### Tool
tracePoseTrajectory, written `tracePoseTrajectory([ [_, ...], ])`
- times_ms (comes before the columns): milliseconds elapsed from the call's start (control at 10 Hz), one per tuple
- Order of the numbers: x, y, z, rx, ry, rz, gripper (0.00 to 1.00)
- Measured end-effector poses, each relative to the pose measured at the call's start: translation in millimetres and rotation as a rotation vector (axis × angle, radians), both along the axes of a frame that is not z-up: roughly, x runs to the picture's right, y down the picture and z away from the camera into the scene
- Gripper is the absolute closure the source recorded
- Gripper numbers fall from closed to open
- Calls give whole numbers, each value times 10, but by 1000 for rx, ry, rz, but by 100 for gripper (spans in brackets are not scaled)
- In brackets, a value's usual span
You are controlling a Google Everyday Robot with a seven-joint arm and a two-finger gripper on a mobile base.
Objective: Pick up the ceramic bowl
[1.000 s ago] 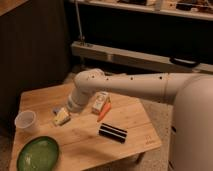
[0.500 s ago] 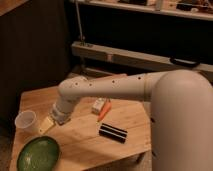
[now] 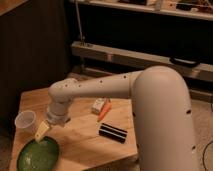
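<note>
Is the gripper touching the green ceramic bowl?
Cannot tell. In the camera view the gripper sits at the far rim of the ceramic bowl; its tip meets the rim in the image, with no plain gap or contact.

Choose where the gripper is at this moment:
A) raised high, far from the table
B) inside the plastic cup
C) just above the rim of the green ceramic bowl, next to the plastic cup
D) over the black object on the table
C: the gripper hangs low over the table, at the far rim of the ceramic bowl, with the plastic cup beside it; it holds nothing.
</note>
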State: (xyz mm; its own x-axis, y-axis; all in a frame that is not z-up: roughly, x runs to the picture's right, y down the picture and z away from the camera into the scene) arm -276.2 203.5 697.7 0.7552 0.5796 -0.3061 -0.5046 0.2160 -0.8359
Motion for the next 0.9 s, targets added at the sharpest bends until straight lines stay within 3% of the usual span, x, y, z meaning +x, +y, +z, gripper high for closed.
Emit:
tracePoseTrajectory([
  [400, -62, 230, 16, -45, 7, -40, 22],
  [700, -131, 351, 32, -65, 2, -57, 44],
  [900, -149, 378, 58, -70, 3, -73, 45],
])
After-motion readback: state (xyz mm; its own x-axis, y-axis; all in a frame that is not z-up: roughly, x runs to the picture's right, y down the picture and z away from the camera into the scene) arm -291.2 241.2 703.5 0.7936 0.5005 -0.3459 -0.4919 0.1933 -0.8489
